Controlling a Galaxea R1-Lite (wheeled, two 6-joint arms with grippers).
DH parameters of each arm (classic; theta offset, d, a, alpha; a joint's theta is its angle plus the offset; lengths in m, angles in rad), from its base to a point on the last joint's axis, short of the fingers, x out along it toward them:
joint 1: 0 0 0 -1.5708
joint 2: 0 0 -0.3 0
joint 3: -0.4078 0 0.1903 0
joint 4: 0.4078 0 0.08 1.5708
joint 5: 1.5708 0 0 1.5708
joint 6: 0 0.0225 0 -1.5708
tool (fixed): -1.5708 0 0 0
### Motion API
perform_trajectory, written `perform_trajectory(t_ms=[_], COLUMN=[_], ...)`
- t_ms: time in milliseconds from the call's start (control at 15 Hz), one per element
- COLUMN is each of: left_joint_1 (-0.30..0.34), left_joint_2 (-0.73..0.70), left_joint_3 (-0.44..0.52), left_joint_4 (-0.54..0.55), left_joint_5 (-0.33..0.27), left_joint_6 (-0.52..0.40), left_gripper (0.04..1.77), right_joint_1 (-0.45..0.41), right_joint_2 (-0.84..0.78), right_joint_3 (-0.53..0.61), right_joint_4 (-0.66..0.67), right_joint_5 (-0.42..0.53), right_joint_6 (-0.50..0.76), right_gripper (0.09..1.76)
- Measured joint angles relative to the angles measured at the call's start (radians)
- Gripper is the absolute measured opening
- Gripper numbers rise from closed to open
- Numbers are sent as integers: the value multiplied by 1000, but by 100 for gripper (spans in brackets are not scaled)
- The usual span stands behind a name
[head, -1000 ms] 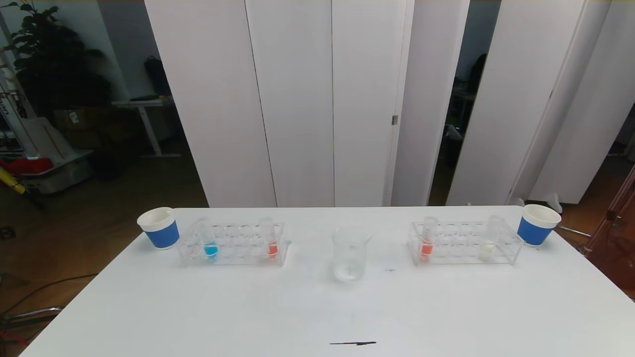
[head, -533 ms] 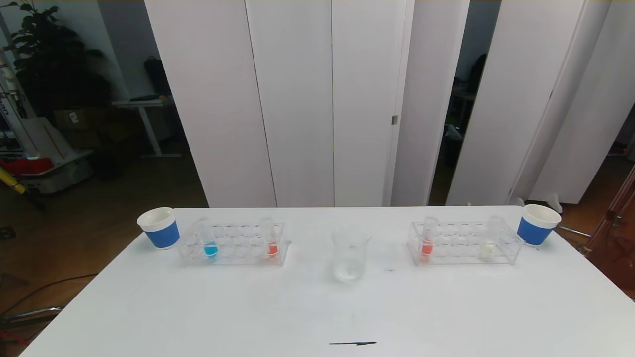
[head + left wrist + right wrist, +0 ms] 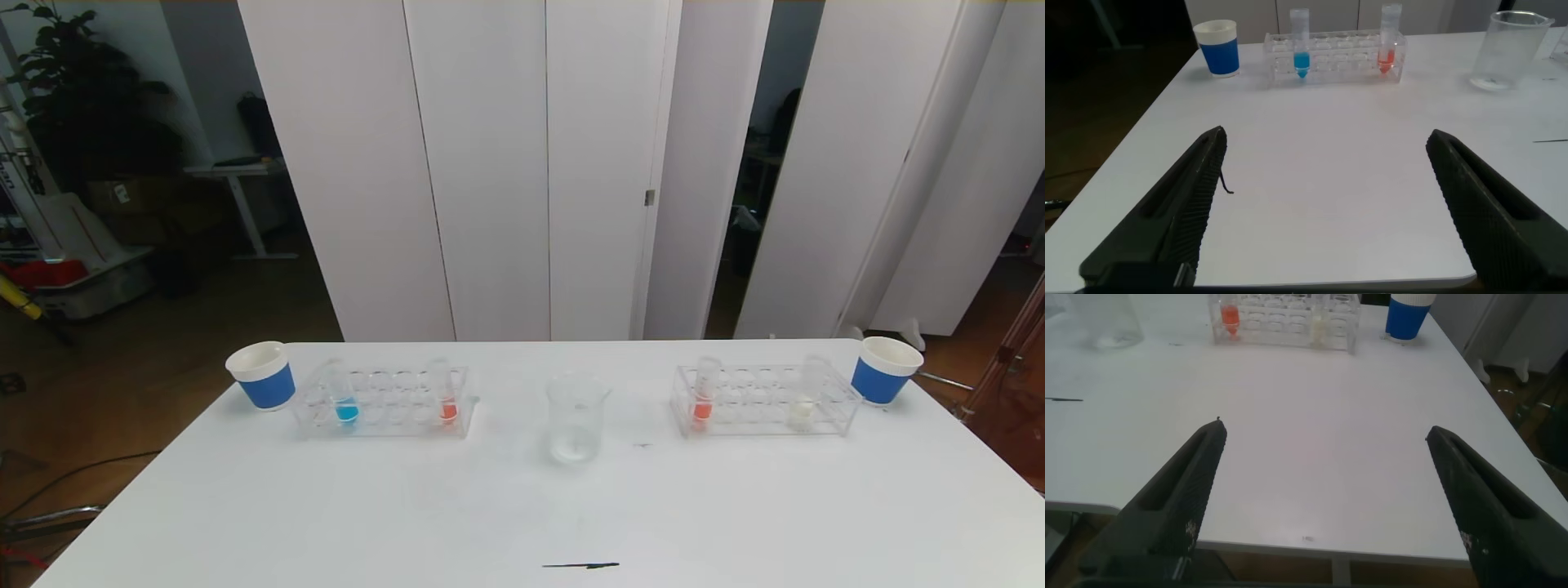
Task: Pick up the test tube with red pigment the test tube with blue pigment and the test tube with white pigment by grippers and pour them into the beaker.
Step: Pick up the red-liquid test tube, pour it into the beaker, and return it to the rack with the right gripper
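Left gripper (image 3: 1327,204): at the near edge of the table (image 3: 522,506), on the beaker's left, low over bare tabletop. Jaws wide apart, holding nothing.

Right gripper (image 3: 1327,498): at the near table edge, on the beaker's right. Jaws wide apart, holding nothing. Neither gripper shows in the head view.

Dark mark (image 3: 581,564): thin streak on the tabletop, nearer than the beaker.

Beaker (image 3: 577,418): clear glass, upright, mid-table, between the two racks. Looks almost empty, with a faint pale trace at the bottom.

Left rack (image 3: 384,402): clear plastic, left of the beaker, about level with it.
- Blue tube (image 3: 345,395): upright in the rack, at the end far from the beaker, cyan liquid at its bottom.
- Left red tube (image 3: 446,394): upright at the rack end next to the beaker.

Right rack (image 3: 763,400): clear plastic, right of the beaker.
- Right red tube (image 3: 704,395): upright at the end next to the beaker.
- White tube (image 3: 804,394): upright near the end far from the beaker, cream liquid at its bottom.

Left cup (image 3: 261,375): blue and white paper, just beyond the left rack's outer end.

Right cup (image 3: 884,370): same kind, just beyond the right rack's outer end.

White panels (image 3: 490,163): standing behind the table, beyond the beaker.
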Motion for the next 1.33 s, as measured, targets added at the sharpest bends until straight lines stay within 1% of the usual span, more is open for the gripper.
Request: perform_trajectory(t_ms=[400, 533, 667, 800, 933, 1200, 1333], left_joint_1=[0, 0, 0, 0, 0, 0, 0], left_joint_2=[0, 0, 0, 0, 0, 0, 0], left_joint_3=[0, 0, 0, 0, 0, 0, 0], left_joint_4=[0, 0, 0, 0, 0, 0, 0], left_joint_5=[0, 0, 0, 0, 0, 0, 0], left_joint_6=[0, 0, 0, 0, 0, 0, 0], left_gripper=[174, 174, 174, 174, 174, 174, 174], right_joint_1=[0, 0, -1, -1, 3, 7, 10], right_joint_2=[0, 9, 55, 136, 249, 534, 680], right_joint_3=[-15, -67, -135, -225, -323, -493, -536], right_joint_4=[1, 5, 1, -7, -50, -225, -314], right_joint_5=[-4, 4, 5, 8, 16, 19, 20], right_joint_6=[-3, -4, -5, -5, -4, -1, 3], right_gripper=[175, 175, 175, 175, 175, 175, 175])
